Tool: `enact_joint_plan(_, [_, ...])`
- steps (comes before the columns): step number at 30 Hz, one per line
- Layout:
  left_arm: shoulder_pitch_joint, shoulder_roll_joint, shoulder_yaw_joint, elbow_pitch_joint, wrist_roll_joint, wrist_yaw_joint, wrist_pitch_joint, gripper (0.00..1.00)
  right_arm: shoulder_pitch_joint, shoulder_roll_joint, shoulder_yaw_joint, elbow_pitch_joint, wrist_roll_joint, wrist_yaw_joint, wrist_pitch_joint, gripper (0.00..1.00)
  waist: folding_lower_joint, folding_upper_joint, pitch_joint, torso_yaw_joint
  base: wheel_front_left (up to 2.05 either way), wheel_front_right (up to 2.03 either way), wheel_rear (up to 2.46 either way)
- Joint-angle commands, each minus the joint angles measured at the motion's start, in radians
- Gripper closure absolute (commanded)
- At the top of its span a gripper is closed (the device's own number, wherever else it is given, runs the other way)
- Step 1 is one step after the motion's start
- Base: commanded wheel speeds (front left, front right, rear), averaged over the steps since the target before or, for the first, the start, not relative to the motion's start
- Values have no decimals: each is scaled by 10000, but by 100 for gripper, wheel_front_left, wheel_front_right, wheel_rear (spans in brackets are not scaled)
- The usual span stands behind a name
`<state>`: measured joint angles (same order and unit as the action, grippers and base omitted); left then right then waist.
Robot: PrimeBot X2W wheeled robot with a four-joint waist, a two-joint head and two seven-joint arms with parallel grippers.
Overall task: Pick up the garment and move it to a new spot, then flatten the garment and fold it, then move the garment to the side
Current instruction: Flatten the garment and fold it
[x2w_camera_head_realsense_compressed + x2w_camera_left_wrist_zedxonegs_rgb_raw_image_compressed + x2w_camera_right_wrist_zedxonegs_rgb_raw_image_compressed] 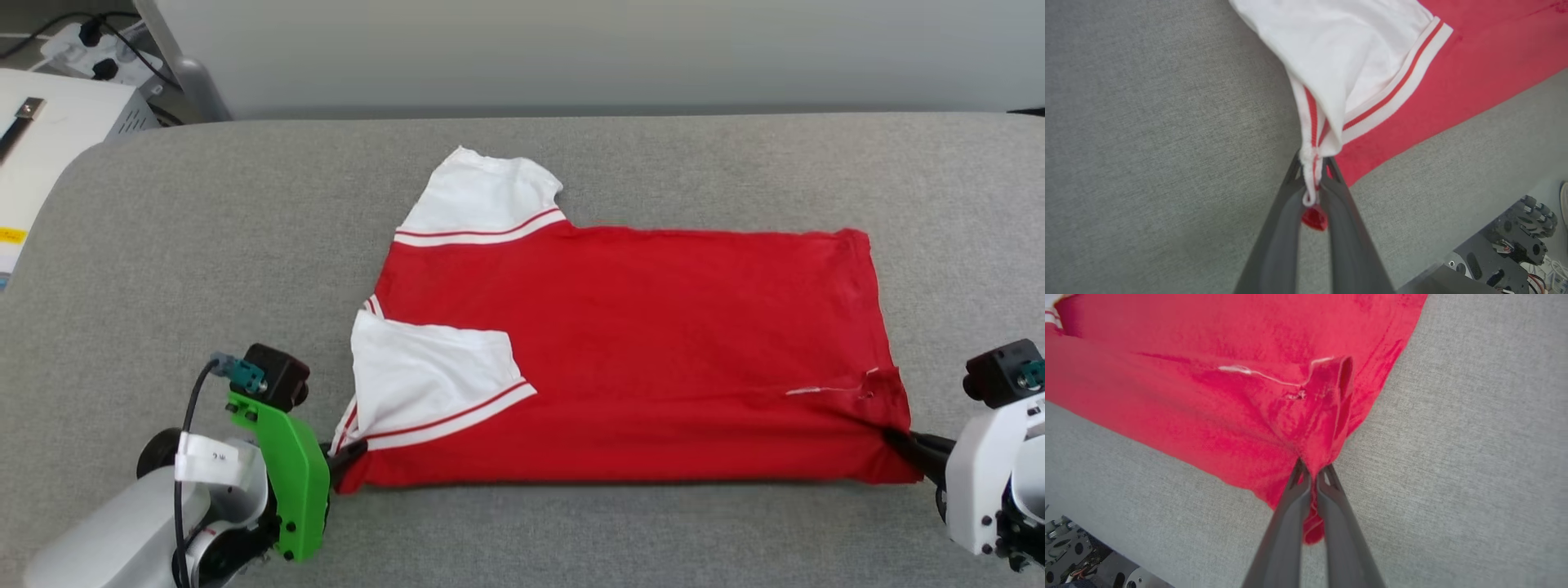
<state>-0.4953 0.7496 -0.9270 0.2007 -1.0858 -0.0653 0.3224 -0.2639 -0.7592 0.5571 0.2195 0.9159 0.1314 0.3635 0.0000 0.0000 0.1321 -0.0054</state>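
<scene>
My left gripper [1312,173] is clamped on a near corner of the garment [653,343], just under a white sleeve [1339,49]. My right gripper [1312,471] pinches the other near corner. Beyond both, the garment lies flat on the grey cushion [204,245].

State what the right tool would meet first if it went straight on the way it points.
The garment itself: the right tool is shut on its red corner, more cloth lying ahead.

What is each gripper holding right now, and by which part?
Both hold the garment. The left gripper pinches the striped white trim at its near sleeve-end corner; the right gripper pinches the red near corner at the opposite end.
</scene>
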Motion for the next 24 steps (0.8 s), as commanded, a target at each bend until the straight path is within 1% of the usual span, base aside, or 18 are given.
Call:
enact_joint_plan(1, [276,163,-14,-200,-36,125,38,100,292,-127,-121,-175,106,-7,-48,100,0,0,-217,35,0,0,0])
enact_joint_plan(6, [837,425,-108,-924,-158,549,109,100,1099,-398,-595,-947,179,-7,123,100,0,0,-189,68,0,0,0])
enact_joint_plan(9, [1047,377,-125,-1046,-263,731,80,100,1386,-330,-904,-1020,200,-7,350,100,0,0,-39,61,0,0,0])
enact_joint_plan(14, [1090,141,-199,-620,-267,824,55,100,1424,95,-1023,-556,62,-7,751,100,0,0,253,38,0,0,0])
enact_joint_plan(19, [1005,-278,-215,232,-277,688,-158,100,1155,694,-842,244,-303,-7,696,100,0,0,416,34,0,0,0])
enact_joint_plan(20, [988,-331,-181,362,-264,693,-261,96,1104,749,-806,322,-383,-7,597,100,0,0,414,37,0,0,0])
enact_joint_plan(21, [955,-378,-141,516,-217,705,-401,35,1051,816,-784,407,-489,-7,396,100,0,0,383,42,0,0,0])
enact_joint_plan(22, [928,-396,-104,610,-180,700,-516,0,1037,871,-761,459,-518,-7,257,71,0,0,346,49,0,0,0])
enact_joint_plan(23, [897,-397,-56,691,-155,678,-637,0,1033,907,-747,476,-531,-7,95,6,0,0,271,57,0,0,0])
enact_joint_plan(24, [876,-364,-24,723,-144,656,-693,0,1020,895,-749,439,-584,-7,-77,0,0,0,206,54,0,0,0])
